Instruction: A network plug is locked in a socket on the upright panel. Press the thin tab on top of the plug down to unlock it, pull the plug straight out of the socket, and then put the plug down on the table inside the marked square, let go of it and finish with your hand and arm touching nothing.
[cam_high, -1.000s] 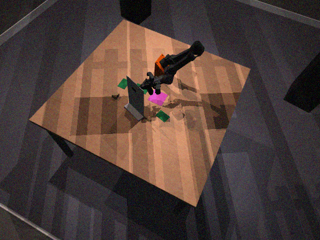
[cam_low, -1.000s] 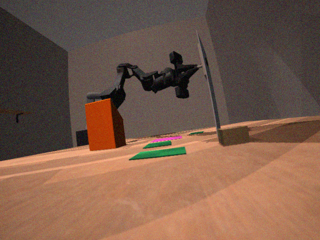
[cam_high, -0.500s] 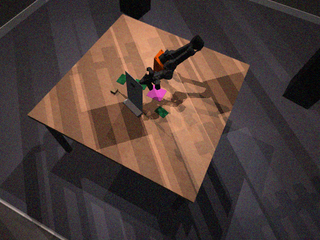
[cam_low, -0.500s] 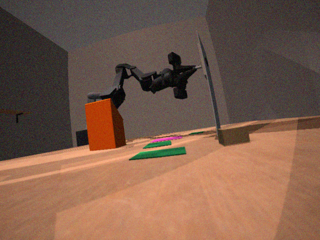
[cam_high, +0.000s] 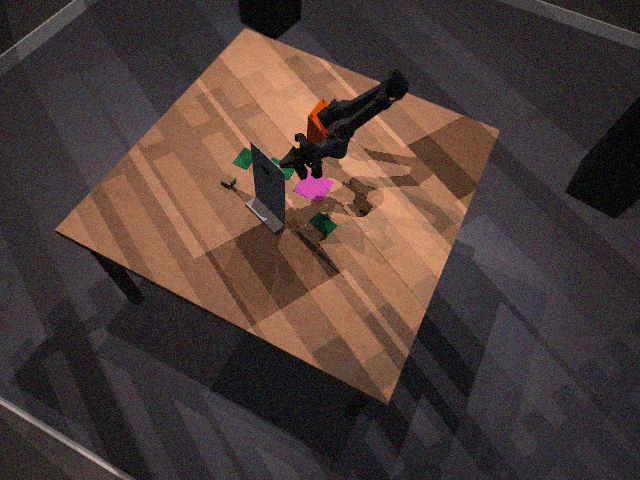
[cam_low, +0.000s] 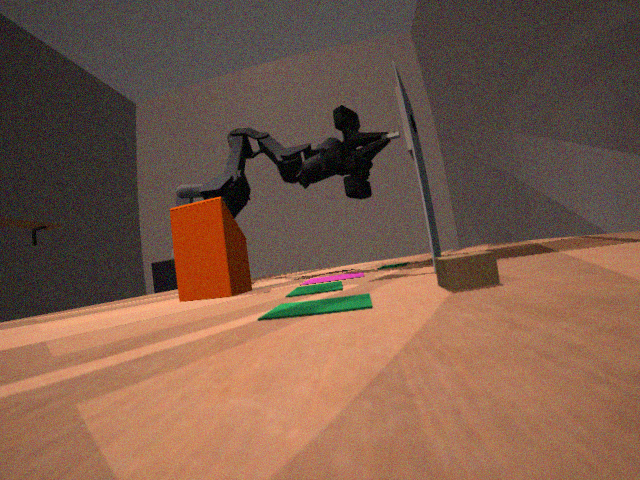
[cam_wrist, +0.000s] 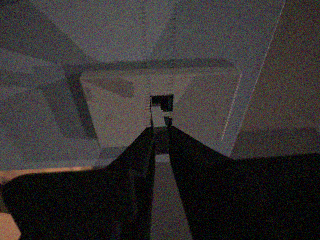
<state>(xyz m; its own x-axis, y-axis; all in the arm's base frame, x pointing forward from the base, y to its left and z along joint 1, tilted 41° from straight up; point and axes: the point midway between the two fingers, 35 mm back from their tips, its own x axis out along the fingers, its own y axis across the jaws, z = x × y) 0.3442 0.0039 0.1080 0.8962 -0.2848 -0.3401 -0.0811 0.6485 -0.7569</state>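
Note:
My gripper (cam_high: 281, 163) (cam_low: 386, 136) (cam_wrist: 160, 133) is shut on the plug (cam_low: 393, 134) (cam_wrist: 158, 118), whose pale front end sticks out past the fingertips. The upright panel (cam_high: 269, 188) (cam_low: 424, 191) (cam_wrist: 225, 30) carries a pale socket plate (cam_wrist: 200, 100) with a dark square opening (cam_wrist: 167, 102). In the exterior view a small gap shows between plug and panel, so the plug appears to be outside the socket, just in front of the opening. The tab is too dark to tell. A flat magenta patch (cam_high: 312, 187) (cam_low: 333, 279) lies on the table below the gripper.
Green patches (cam_high: 242, 158) (cam_high: 323, 224) (cam_low: 320, 307) lie around the magenta one. A small tan block (cam_high: 227, 181) (cam_low: 467, 271) is behind the panel. An orange box (cam_high: 315, 124) (cam_low: 201, 253) stands near the arm's base. The panel's foot (cam_high: 267, 217) rests on the table.

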